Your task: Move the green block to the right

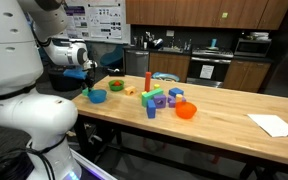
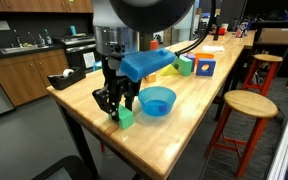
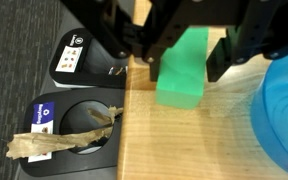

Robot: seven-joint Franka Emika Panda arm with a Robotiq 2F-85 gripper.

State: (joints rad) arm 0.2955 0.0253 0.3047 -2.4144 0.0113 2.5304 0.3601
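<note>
Green block (image 3: 187,68) lengthwise along table (image 3: 149,140) edge

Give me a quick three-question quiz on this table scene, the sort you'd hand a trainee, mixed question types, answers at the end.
1. True or false: the green block lies inside the blue bowl.
2. Multiple choice: in the wrist view, the fingers of the gripper stand A) on either side of the green block, B) around the blue bowl's rim, C) over bare wood with nothing between them.
3. Fill in: in an exterior view the green block rests on the table close to its ____.
Key: 1 false, it sits on the table beside the bowl; 2 A; 3 edge.
</note>
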